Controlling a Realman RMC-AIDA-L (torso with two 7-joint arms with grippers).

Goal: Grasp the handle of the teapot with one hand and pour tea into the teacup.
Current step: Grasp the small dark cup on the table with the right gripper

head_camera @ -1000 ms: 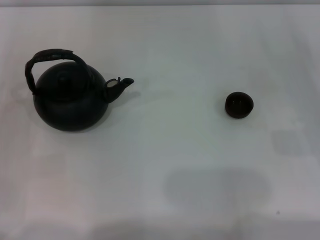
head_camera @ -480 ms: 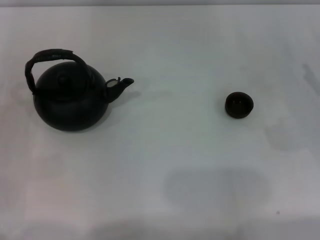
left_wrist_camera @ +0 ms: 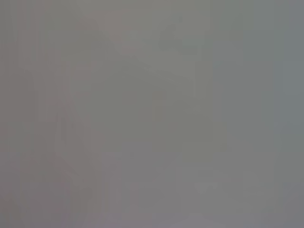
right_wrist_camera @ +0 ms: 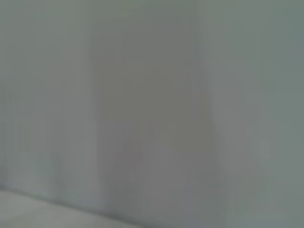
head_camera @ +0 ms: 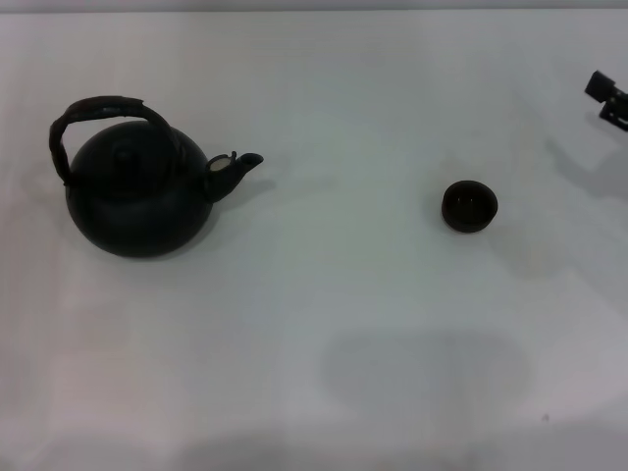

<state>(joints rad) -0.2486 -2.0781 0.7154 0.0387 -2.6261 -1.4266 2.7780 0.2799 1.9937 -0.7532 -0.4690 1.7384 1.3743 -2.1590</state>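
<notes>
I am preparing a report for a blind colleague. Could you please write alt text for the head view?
A black teapot with an arched handle stands on the left of a white table, its spout toward a small dark teacup standing apart on the right. The right claw just shows at the far right edge; nothing is touched.

No readable text, labels, brands or numbers in any view. The teapot [head_camera: 137, 201], the teacup [head_camera: 469, 206] and the counter [head_camera: 343, 324] carry no markings that can be read. Both wrist views show only a plain blank surface, nothing legible.
</notes>
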